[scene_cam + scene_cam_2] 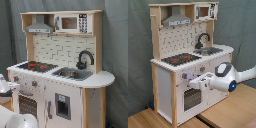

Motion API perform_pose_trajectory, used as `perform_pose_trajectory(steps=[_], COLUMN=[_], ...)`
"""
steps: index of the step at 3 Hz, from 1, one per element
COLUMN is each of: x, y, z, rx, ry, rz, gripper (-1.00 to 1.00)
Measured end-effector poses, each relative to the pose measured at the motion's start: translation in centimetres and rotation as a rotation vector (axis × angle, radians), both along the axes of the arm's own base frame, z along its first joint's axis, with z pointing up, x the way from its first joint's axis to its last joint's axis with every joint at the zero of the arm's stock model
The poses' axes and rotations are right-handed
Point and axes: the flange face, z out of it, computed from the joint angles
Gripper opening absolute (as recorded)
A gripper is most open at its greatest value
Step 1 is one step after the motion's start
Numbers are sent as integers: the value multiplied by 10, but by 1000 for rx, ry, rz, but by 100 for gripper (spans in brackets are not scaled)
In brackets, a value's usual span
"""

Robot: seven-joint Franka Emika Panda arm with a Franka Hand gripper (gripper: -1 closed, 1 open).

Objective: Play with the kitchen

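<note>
The toy kitchen is seen standing on a wooden bench before a grey-green curtain in both exterior views. The robot's hand is held at the oven front, just below the knobs, in the second exterior view; whether its fingers are apart or together cannot be told. The black faucet is shown over the sink, beside the red-ringed hob

Gripper fingers unreadable against the kitchen front, mid-frame in second exterior view. First exterior view: arm cut by left edge.
</note>
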Motion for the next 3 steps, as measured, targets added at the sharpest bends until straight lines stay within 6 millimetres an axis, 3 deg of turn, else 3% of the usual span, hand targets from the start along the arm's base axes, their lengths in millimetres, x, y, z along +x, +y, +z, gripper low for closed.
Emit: perform_pose_trajectory(steps=[3], x=[-26], y=[-59], z=[13], rx=[5], ry=[-11], rz=[-61], gripper=[100])
